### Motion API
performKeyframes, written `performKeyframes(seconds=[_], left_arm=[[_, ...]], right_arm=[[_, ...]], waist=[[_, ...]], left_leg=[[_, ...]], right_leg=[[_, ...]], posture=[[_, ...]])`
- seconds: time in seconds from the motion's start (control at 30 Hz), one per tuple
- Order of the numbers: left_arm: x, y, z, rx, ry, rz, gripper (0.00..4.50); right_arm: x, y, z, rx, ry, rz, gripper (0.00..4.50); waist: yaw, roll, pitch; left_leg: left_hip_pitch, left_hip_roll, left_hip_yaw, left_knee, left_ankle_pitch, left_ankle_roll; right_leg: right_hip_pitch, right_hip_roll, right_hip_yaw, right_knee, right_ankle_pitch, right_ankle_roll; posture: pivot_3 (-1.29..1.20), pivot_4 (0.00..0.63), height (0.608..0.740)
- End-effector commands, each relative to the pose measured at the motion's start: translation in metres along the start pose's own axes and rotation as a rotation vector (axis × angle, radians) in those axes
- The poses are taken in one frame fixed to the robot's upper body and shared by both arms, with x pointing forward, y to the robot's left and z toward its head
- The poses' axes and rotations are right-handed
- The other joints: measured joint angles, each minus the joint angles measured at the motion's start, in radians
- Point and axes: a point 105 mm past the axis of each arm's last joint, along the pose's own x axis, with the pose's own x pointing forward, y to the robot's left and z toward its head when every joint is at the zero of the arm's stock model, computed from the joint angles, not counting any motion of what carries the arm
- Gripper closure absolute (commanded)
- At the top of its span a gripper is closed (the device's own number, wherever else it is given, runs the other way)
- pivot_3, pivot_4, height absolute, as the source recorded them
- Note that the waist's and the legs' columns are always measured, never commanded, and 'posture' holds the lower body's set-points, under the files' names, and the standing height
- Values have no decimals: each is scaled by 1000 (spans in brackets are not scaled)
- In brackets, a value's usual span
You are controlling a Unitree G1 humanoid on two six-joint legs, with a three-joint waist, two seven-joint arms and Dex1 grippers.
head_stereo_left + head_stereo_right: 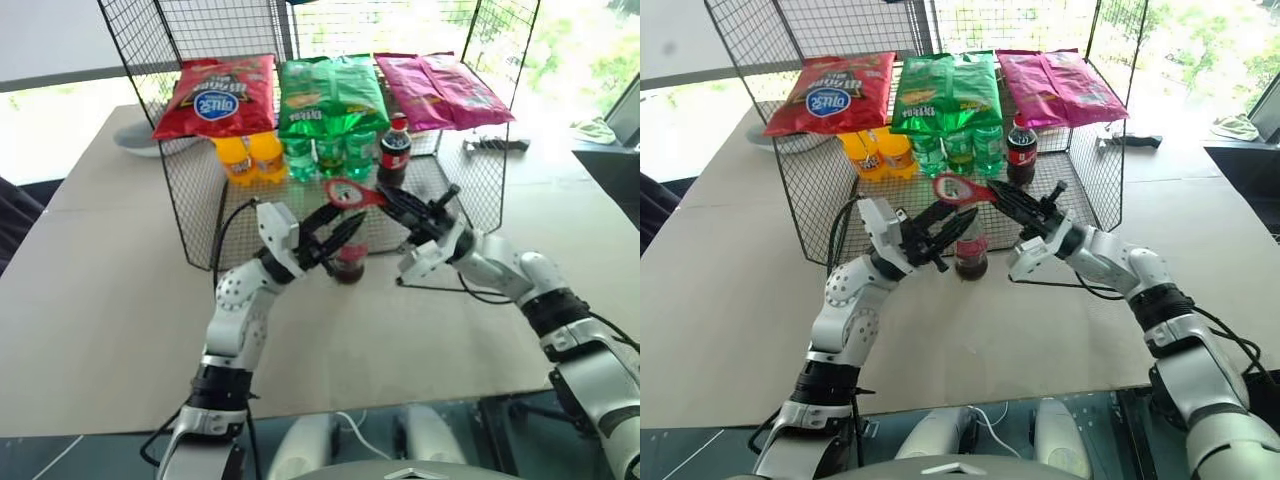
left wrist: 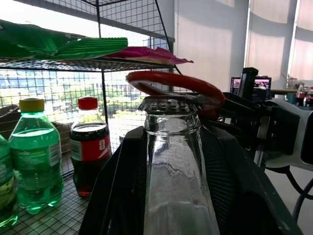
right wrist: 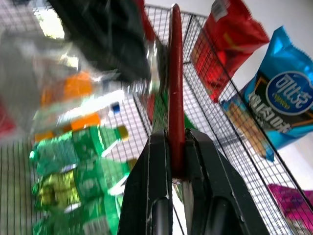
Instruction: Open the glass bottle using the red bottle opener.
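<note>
- I'm seeing the left gripper [image 1: 335, 232] wrapping its two black fingers [image 2: 117, 196] part-way open around the glass bottle [image 1: 349, 262], one on each side of the clear neck, pressing on the glass.
- The glass bottle is standing upright on the table [image 1: 100, 300], just in front of the wire rack [image 1: 190, 215], between my two arms; dark cola is sitting in its lower part.
- The red bottle opener [image 1: 352, 193] is hovering at the bottle's top; in the left wrist view its ring head [image 2: 176, 84] is lying over the rim of the mouth, touching it.
- I'm seeing the right gripper [image 1: 392, 203] clamping fully closed on the opener's handle [image 3: 176, 117], flat red strip pinched between both pads.
- Behind, on the rack floor, orange bottles, green bottles [image 1: 330, 150] and a dark cola bottle [image 1: 394, 150] are standing; chip bags [image 1: 218, 95] are lying on the shelf above.
</note>
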Motion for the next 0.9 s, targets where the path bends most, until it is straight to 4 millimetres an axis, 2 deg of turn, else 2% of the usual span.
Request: performKeyframes(seconds=[0.03, 0.2, 0.6, 0.73, 0.9], left_arm=[[1, -8, -17, -26, 67, -30, 3009], [1, -8, -18, -26, 69, -29, 3009], [-1, -8, -17, -21, 70, -26, 3009], [-3, -8, -15, -21, 65, -29, 3009], [-3, -9, -15, -22, 64, -32, 3009]], right_arm=[[0, 22, 13, 105, -36, 69, 4500], [-3, 28, 15, 181, -19, 56, 4500], [-17, 5, -2, 238, 63, -69, 4500], [-24, 11, -6, 276, 92, -53, 4500], [-23, 16, -3, 313, 77, -48, 4500]], waist=[[3, 0, 0], [7, 0, 0], [8, 0, 0], [8, 0, 0], [7, 0, 0]], left_leg=[[-1, 0, 0, 0, 0, 0], [0, -1, -1, -2, 0, 0], [0, 0, -1, -4, 0, 0], [0, 0, -1, -4, 0, 0], [0, 0, -1, -5, 0, 0]], right_leg=[[-1, 0, 0, 0, 0, 0], [0, -1, -1, -3, 0, 0], [0, -1, 0, -3, 0, 0], [-1, -1, 0, -3, 0, 0], [-1, -1, 0, -4, 0, 0]], posture=[[0, 150, 740], [0, 150, 740], [0, 150, 740], [0, 150, 740], [0, 150, 740]])
